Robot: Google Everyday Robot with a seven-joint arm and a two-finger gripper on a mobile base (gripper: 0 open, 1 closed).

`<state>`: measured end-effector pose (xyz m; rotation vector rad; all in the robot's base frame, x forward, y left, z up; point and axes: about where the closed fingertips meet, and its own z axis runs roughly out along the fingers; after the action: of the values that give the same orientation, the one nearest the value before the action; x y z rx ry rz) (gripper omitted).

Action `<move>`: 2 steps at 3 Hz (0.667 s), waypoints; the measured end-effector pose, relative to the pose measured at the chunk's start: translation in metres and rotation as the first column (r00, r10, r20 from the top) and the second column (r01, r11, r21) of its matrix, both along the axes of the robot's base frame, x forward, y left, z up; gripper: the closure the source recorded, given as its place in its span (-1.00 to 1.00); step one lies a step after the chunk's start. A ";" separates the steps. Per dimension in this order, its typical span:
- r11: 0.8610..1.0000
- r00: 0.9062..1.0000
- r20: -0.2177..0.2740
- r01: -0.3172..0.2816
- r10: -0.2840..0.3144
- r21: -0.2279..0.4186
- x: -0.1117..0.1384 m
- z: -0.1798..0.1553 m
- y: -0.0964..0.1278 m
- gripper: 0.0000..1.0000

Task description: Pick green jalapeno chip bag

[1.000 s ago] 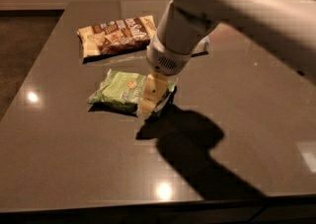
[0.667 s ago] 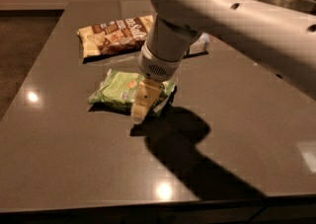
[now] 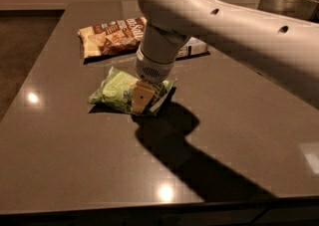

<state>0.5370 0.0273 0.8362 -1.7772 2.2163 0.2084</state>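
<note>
One table is seen, on which two snack bags and one bottle are laid: the green jalapeno chip bag is placed left of the middle, the brown-and-tan snack bag at 12 o'clock from it, and the bottle, half hidden by the single arm, at 2 o'clock. The one gripper is lowered onto the 3 o'clock end of the green bag and touches it; whether it is closed on the bag cannot be told.
</note>
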 end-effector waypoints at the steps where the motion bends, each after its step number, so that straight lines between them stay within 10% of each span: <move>1: 1.000 1.000 0.012 0.007 -0.007 0.023 0.002 0.014 -0.006 0.27; 2: 0.997 0.998 0.056 0.011 -0.016 0.072 0.001 0.051 -0.024 0.73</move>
<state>0.5382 0.0034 0.8875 -1.7090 2.1536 0.2291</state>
